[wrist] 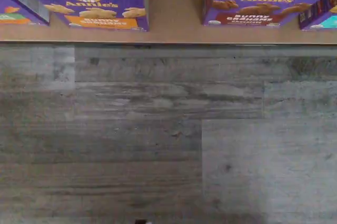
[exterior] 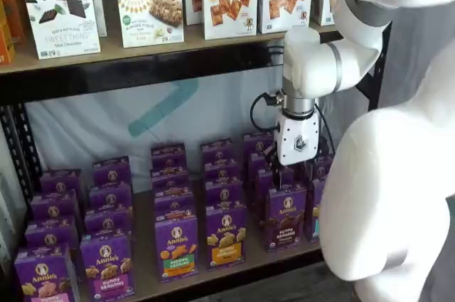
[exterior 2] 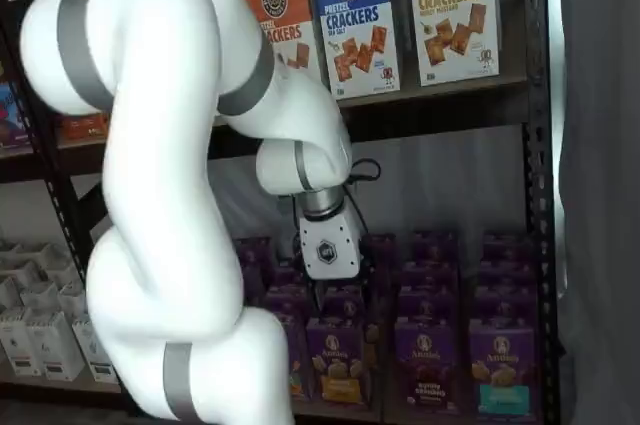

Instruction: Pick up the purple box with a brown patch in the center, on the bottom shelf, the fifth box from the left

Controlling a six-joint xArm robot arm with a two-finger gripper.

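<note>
Carton light, thin-walled, crushable | purple box (exterior: 286, 215) stood ahead of fingers (exterior: 290, 174) | grip its narrow sides | finger state unclear

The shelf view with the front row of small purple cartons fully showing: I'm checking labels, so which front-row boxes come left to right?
Pink-band Annie's box → Bunny Grahams box → Hidden Veggies box → orange-band Annie's box → the purple box with the brown Bunny Grahams band, below the hand in that view.
</note>
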